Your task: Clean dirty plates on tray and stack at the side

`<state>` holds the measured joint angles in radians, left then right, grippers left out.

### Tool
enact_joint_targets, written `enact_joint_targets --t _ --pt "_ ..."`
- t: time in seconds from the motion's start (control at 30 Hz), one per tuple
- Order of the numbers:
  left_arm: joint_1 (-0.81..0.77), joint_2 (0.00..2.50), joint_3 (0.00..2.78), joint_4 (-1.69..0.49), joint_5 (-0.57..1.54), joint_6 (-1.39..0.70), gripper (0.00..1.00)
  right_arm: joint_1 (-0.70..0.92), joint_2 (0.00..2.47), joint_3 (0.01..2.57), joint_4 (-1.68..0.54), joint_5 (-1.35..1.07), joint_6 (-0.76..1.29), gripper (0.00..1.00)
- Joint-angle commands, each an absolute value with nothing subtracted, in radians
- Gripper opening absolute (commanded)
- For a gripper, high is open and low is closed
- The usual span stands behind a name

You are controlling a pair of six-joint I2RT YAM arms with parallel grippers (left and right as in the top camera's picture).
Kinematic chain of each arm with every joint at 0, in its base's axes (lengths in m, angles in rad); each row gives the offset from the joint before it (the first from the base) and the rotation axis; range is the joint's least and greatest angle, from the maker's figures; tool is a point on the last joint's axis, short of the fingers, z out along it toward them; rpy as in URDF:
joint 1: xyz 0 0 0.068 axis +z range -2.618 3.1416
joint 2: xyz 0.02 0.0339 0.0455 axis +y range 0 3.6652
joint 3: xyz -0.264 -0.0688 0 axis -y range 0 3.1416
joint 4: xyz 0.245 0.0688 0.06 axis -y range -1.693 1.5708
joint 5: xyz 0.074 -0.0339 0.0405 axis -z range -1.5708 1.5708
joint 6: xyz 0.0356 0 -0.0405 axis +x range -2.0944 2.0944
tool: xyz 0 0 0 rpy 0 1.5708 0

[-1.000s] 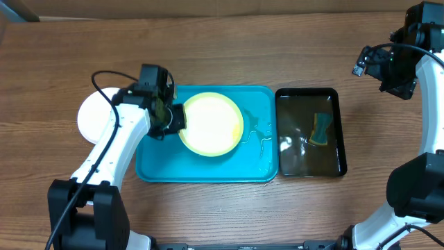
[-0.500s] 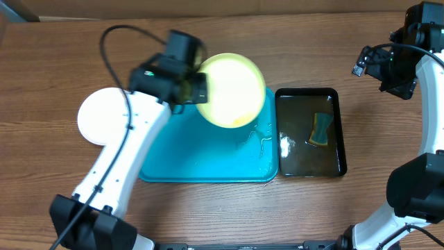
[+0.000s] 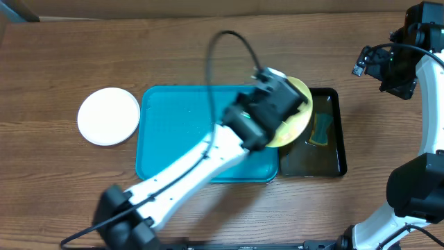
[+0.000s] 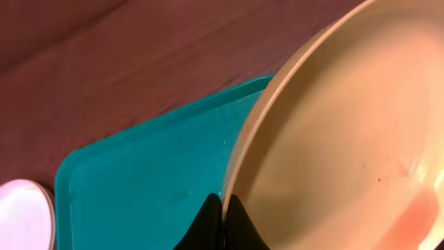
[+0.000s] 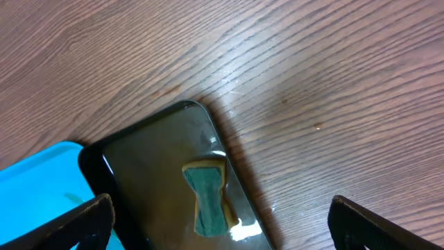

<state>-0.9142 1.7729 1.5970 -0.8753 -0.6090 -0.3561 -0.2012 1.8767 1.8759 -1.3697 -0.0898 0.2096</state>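
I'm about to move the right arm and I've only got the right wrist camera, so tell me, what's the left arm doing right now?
Observer: The left gripper is shut on the rim of the pale yellow-green plate, which from above overlaps the black tray's left edge.
Operator: Any plates on the turquoise tray?
Observer: None that I can see, though the left arm hides part of it.
Operator: Anything stacked at the side?
Observer: A white plate lies on the table left of that tray, right up against it.
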Motion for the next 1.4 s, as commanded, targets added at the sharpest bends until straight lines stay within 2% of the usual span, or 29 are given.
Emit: enact_joint_targets --t 0.0,0.3,0.5,0.77,0.9,1.07,1.37 --pt "-0.993 1.839 1.619 -0.833 -0.845 -0.294 0.04 -0.202 1.864 1.89 -1.364 -0.091 0.216 1.0" --pt "-1.182 1.959 1.619 -0.564 -1.357 0.033 0.04 -0.202 1.864 1.89 -1.363 -0.091 0.216 1.0" --pt "-1.222 1.962 1.619 -0.424 -1.38 0.16 0.04 -0.202 1.864 1.89 -1.364 -0.091 0.216 1.0" --pt "-1.22 1.962 1.619 -0.402 -1.369 0.177 0.04 -0.202 1.864 1.89 -1.364 -0.091 0.216 1.0" --pt "-1.202 1.962 1.619 -0.43 -1.287 0.088 0.04 -0.202 1.864 1.89 -1.364 -0.091 0.216 1.0" --pt "-1.138 1.961 1.619 -0.544 -1.072 -0.04 0.04 -0.202 1.864 1.89 -1.364 -0.091 0.216 1.0" --pt "-0.897 1.916 1.62 -0.73 -0.424 -0.27 0.04 -0.202 1.864 1.89 -1.364 -0.091 0.216 1.0"
